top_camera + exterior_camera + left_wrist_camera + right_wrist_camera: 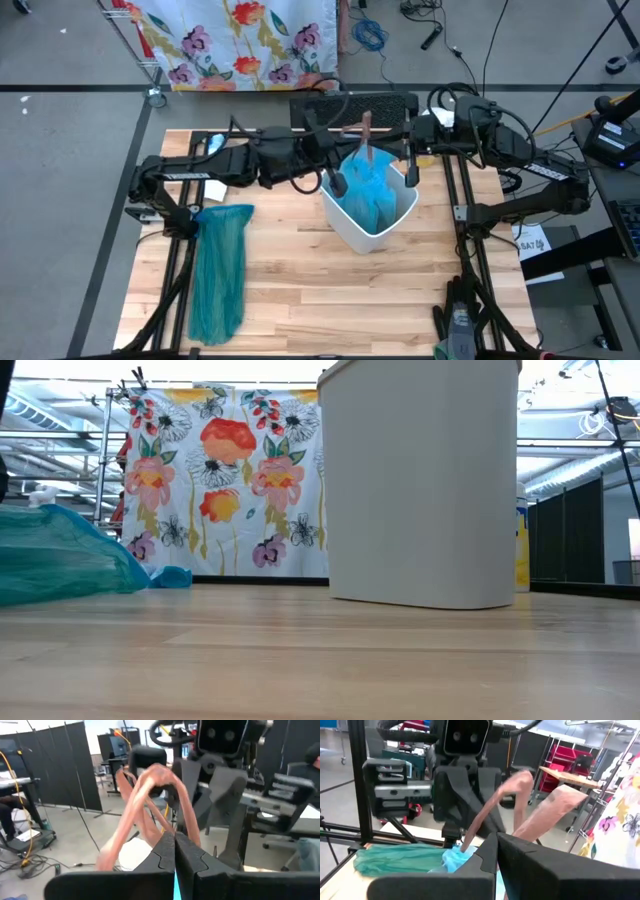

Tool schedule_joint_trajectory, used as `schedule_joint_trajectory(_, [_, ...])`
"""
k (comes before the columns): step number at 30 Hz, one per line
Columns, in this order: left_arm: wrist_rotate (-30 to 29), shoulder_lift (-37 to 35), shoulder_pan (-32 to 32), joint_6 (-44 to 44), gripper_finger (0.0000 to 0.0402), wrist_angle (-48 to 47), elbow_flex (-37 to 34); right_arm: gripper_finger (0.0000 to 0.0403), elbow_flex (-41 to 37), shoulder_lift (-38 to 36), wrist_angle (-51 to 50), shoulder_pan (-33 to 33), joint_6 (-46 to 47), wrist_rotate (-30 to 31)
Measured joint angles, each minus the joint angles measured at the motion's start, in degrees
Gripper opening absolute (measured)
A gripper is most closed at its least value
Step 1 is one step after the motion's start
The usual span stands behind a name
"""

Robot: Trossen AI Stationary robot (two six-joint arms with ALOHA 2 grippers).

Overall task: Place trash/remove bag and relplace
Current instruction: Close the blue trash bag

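A white bin [372, 222] stands at the table's middle, and the pale blue bag [366, 190] sits in it, bunched up above the rim. Salmon-pink drawstring strips [367, 132] rise from the bag's top. My left gripper [338, 183] and my right gripper [410, 172] are close together, high above the bin. Both are shut on those strips and face each other above the bin. In the low view only the bin's wall [420, 480] shows. The trash is out of view. My left gripper [174, 836] pinches a pink drawstring strip [169, 826] between its two fingers, which lie level, coming from the table's left. The strip loops up and away from the fingertips, and the bag hangs below into the bin. My right gripper [497, 836] pinches a pink drawstring strip [516, 827] between its two fingers, level, from the table's right. The strips slant up from the fingertips toward the other arm. The blue bag [455, 857] lies just below and beyond them.
A darker teal-green bag [220, 272] lies flat on the table's left part, also seen as the teal-green heap [60, 565] in the low view. A flowered cloth [240, 40] hangs behind the far edge. Bare wood lies toward the near edge [350, 310].
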Motion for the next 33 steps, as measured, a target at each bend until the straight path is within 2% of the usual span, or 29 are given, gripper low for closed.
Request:
schedule_joint_trajectory(8, [0.27, 1.26, 0.1, -0.48, 0.0, -0.32, 0.02, 0.0, 2.95, -0.02, -3.5, -0.29, -1.44, 0.82])
schedule_joint_trajectory(17, [0.4, 3.47, 0.18, -1.24, 0.0, 0.01, 0.04, 0.0, 5.13, -1.13, -11.42, -0.31, -4.36, 8.07])
schedule_joint_trajectory(26, [4.52, 7.31, 1.89, -1.05, 0.0, 6.15, 0.02, 0.0, 5.16, -1.67, -18.78, -0.31, -2.0, 9.18])
schedule_joint_trajectory(33, [5.38, 7.39, 3.16, -1.05, 0.0, 7.04, 0.02, 0.0, 5.16, -1.42, -17.72, -0.29, -2.76, 8.52])
